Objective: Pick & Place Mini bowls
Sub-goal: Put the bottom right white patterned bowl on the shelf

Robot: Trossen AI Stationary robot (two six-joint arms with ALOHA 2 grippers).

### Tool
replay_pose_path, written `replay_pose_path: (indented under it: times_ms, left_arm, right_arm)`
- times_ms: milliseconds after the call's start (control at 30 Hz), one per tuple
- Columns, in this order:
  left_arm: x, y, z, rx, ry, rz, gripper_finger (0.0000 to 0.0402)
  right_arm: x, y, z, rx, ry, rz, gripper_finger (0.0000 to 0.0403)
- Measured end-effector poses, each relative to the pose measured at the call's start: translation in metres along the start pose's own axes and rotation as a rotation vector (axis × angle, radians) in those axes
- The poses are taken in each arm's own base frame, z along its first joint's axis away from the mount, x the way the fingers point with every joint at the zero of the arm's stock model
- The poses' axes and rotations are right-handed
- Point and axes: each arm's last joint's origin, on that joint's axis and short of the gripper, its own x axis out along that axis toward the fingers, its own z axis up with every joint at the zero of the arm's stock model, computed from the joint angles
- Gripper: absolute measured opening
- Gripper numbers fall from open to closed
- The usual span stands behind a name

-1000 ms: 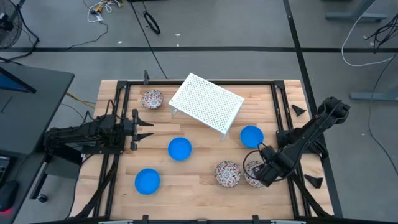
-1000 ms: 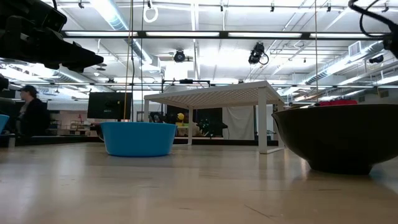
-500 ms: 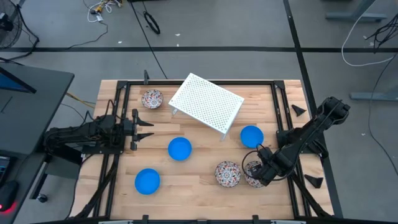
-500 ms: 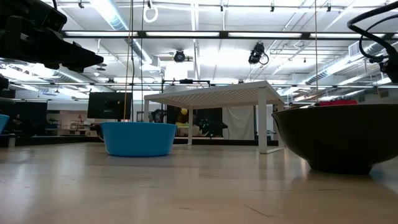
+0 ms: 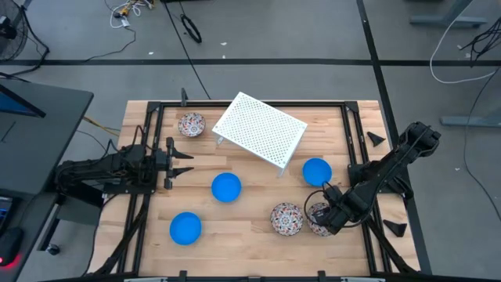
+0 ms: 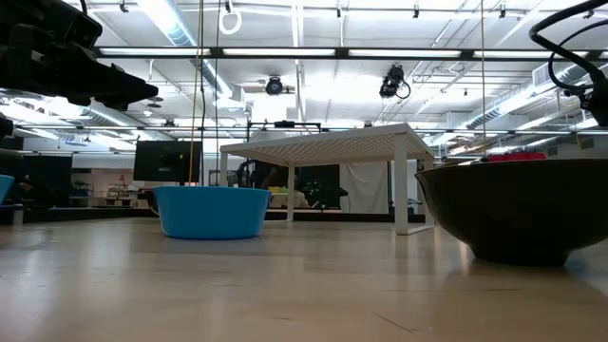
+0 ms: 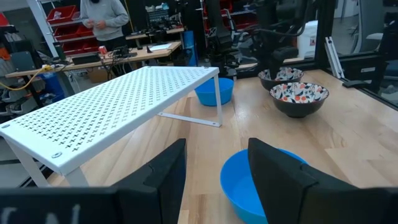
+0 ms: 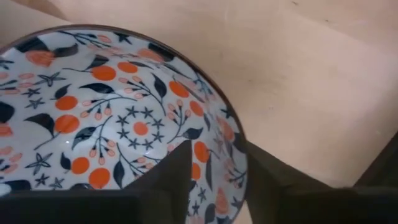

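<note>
right end effector (image 5: 319, 220) at a patterned mini bowl's rim, near the bench's (image 5: 250, 243) front edge

its fingers straddle the rim of the red-and-dark patterned white bowl (image 8: 93, 118), one inside, one outside; whether they pinch it i cannot tell. a second patterned bowl (image 5: 286, 218) sits just beside it. the white perforated flat rack (image 5: 259, 128) stands well apart. the left end effector (image 5: 185, 160) waits released beside that rack, near a plain bright blue bowl (image 5: 226, 187).

— Where does the rack (image 5: 260, 128) stand?
— At the table's (image 5: 250, 235) back middle, one bowl (image 5: 191, 124) to its left.
— And the others?
— Three bowls (image 5: 226, 187) lie spread in front of it; two more (image 5: 286, 218) sit side by side front right, the right gripper (image 5: 322, 220) at the outer one (image 5: 315, 213)
</note>
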Motion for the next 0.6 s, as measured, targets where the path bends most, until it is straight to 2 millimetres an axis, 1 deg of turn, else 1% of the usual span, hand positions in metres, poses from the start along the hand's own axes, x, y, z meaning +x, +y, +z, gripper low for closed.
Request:
replay_pose_path:
  times_ms: [167,333,433,600]
  left_arm:
    - [0.0000,0.0000,0.0001,0.000,0.000,0.000,0.0177]
    - [0.0000,0.0000,0.0000,0.000,0.000,0.000,0.0177]
    - [0.0000,0.0000,0.0001,0.000,0.000,0.000,0.0177]
    - [0.0000,0.0000,0.0001,0.000,0.000,0.000,0.0177]
  right_arm:
    - [0.0000,0.0023,-0.0010,-0.001,0.011,0.024,0.0069]
    - [-0.0017,0.0041,-0.0017,-0.001,0.016,0.045,0.0033]
    - [-0.0020,0.0044,-0.0018,-0.001,0.015,0.049,0.0022]
    - [-0.0018,0.0043,-0.0019,-0.001,0.018,0.046,0.0022]
